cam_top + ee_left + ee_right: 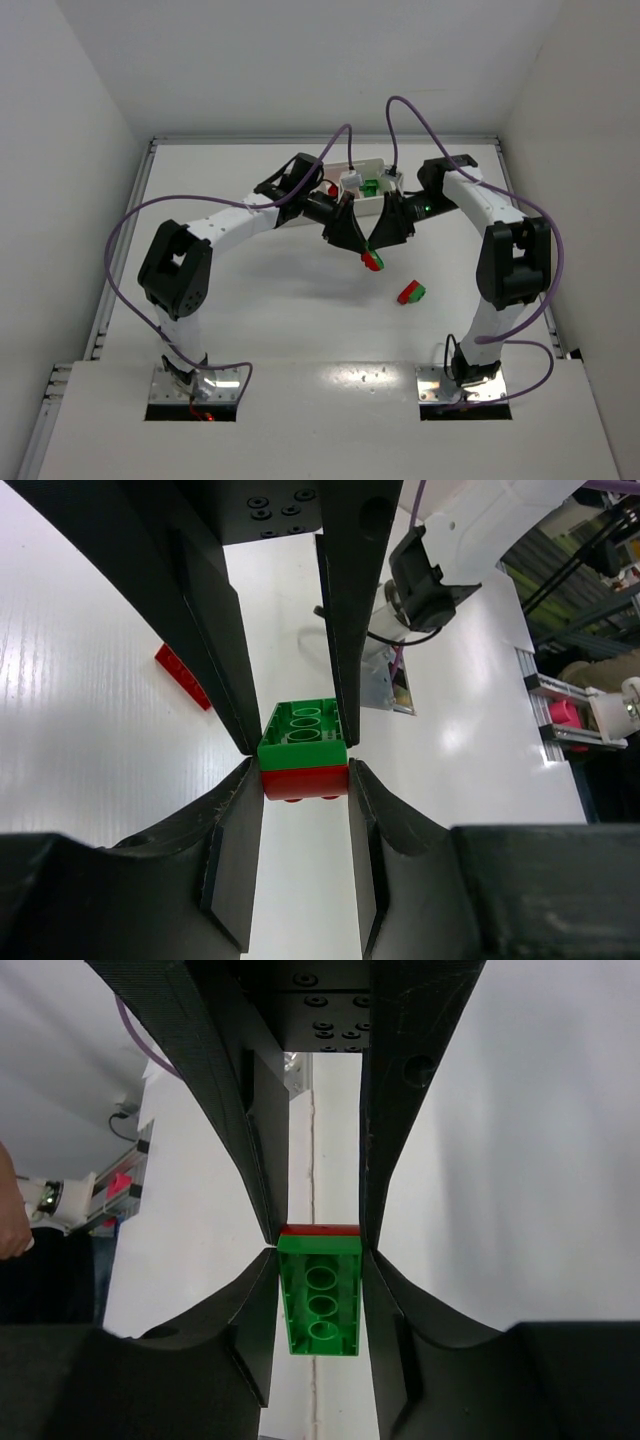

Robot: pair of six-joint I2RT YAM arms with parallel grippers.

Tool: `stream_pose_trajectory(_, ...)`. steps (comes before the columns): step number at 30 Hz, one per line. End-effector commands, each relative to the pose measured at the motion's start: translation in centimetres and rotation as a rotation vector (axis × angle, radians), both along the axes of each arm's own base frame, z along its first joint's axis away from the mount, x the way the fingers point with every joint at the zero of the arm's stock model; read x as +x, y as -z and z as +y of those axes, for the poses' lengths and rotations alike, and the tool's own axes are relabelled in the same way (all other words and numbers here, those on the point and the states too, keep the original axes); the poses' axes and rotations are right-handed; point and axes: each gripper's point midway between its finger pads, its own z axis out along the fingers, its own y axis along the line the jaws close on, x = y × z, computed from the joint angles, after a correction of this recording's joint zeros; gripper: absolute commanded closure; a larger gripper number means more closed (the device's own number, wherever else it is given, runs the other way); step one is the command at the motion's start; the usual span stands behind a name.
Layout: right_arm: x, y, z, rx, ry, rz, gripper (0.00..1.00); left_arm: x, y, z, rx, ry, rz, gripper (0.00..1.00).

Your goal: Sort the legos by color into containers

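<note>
While two grippers (297,742) (318,1245) clamp one stack (372,261), a second stack (411,293) lies loose.

pos | brick pair (372,261): in front of tray (372,163) | second brick pair (411,293): on table (300,320), right of first, nearer

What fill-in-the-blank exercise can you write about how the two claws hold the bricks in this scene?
1. Of the joined pair, the left claw grips the ___ half.
2. The right claw grips the ___ half.
3. A second red-and-green pair lies loose on the ___.

Missing words: red; green; table.
</note>
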Motion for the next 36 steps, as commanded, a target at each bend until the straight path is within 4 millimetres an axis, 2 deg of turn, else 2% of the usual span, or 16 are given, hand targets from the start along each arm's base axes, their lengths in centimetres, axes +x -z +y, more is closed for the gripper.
stream_pose_trajectory(1, -0.6, -1.6, 0.2, 0.029, -0.007, -0.024, 0.63, 0.1, -3.0, 0.1, -0.070, 0.020, -0.099, 1.00)
stream_pose_trajectory(3, -0.7, -1.4, 0.5, 0.025, -0.013, -0.003, 0.53, 0.2, -2.6, 0.0, -0.065, 0.020, -0.092, 1.00)
stream_pose_trajectory(6, -0.7, -1.3, 0.4, 0.016, -0.015, -0.005, 0.50, 0.3, -2.9, -0.1, -0.070, 0.020, -0.099, 1.00)
stream_pose_trajectory(11, -0.9, -1.3, 0.6, 0.016, -0.024, -0.005, 0.67, 0.5, -2.9, -0.2, -0.071, 0.020, -0.101, 1.00)
stream_pose_trajectory(14, -1.1, -1.1, 0.8, 0.008, -0.035, -0.006, 0.67, 0.5, -2.9, -0.2, -0.071, 0.020, -0.101, 1.00)
stream_pose_trajectory(17, -1.1, -0.9, 0.8, 0.006, -0.035, 0.003, 0.74, 0.5, -2.9, -0.2, -0.071, 0.020, -0.101, 1.00)
stream_pose_trajectory(21, -1.1, -0.9, 0.8, 0.006, -0.035, 0.003, 0.95, 0.5, -2.9, -0.2, -0.071, 0.020, -0.101, 1.00)
stream_pose_trajectory(27, -0.9, -1.1, 0.7, 0.016, -0.024, 0.005, 0.98, -0.1, -2.2, 0.7, -0.057, 0.017, -0.096, 1.00)
stream_pose_trajectory(30, -0.7, -0.9, 0.4, 0.008, -0.016, 0.003, 0.98, -0.1, -1.6, 1.9, -0.038, 0.003, -0.092, 1.00)
stream_pose_trajectory(36, -0.3, -0.9, -0.2, 0.008, 0.004, 0.003, 0.98, -1.2, 0.0, 3.7, 0.015, 0.002, -0.071, 1.00)
